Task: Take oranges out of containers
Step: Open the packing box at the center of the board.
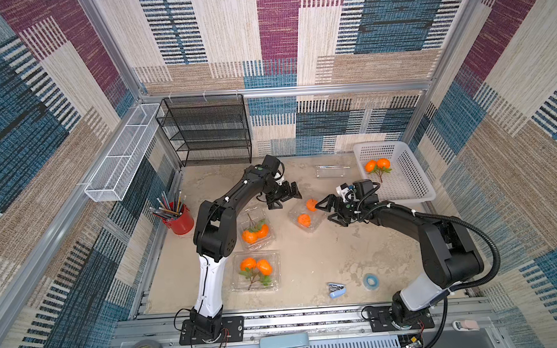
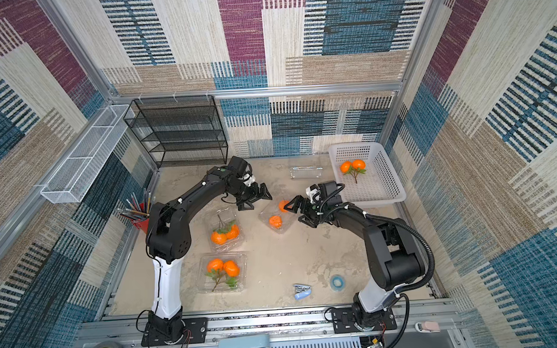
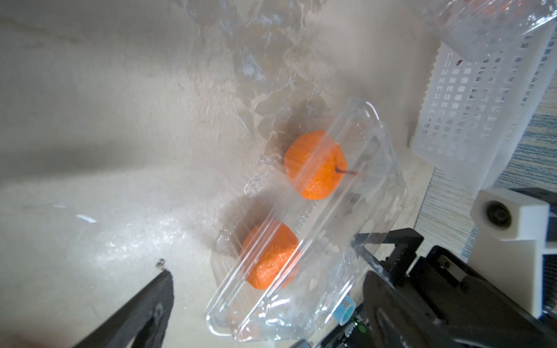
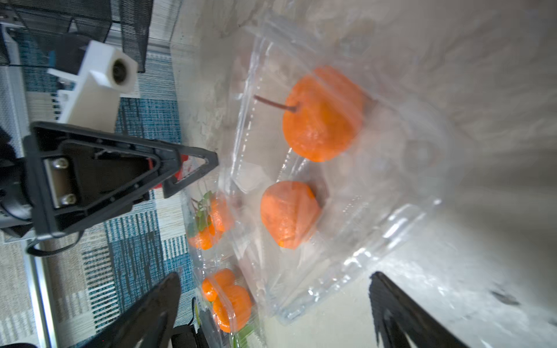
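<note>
The left gripper [image 1: 286, 198] and right gripper [image 1: 323, 213] hang wide open, empty, beside the bendy container [image 1: 293, 216]; its light, round oranges [image 1: 304, 220] look best pinched across the middle.

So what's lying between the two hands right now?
A clear clamshell container with two loose oranges in it lies between the left hand and the right hand. It shows in both top views.
</note>
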You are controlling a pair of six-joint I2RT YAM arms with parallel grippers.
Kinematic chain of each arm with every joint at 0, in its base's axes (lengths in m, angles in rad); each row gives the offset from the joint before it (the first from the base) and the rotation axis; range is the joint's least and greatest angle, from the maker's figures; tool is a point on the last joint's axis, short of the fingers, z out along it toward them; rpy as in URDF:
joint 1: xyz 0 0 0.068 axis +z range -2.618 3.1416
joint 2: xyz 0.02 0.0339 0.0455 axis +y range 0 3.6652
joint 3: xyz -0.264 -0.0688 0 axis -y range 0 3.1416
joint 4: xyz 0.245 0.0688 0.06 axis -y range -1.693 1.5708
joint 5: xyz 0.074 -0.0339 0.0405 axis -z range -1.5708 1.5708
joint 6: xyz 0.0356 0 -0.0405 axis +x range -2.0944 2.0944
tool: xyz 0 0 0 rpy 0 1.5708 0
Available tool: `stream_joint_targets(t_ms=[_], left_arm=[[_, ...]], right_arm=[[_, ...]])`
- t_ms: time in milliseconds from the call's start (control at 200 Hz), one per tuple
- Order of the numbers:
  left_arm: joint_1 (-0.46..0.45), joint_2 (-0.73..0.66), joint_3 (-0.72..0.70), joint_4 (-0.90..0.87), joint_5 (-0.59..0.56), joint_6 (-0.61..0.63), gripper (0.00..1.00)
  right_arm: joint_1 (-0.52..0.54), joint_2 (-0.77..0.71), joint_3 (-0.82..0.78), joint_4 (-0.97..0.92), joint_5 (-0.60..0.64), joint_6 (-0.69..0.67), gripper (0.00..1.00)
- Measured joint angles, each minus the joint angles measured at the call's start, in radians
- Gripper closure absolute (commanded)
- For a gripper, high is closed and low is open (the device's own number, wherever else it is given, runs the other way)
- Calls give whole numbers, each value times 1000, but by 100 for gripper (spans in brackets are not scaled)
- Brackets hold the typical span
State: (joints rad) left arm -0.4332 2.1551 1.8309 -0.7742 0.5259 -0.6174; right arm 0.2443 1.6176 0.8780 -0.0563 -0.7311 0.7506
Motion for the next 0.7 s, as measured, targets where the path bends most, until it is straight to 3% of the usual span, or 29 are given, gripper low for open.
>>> stream_joint_targets(t_ms=[225,696], left_arm=[[13,-4,-74,69,109,-68,1],[16,-4,-100,129,154,-123,1]], right_arm=[[19,-13,-56,127,-32,86,2],[25,-9,-86,255,-61,173,1]])
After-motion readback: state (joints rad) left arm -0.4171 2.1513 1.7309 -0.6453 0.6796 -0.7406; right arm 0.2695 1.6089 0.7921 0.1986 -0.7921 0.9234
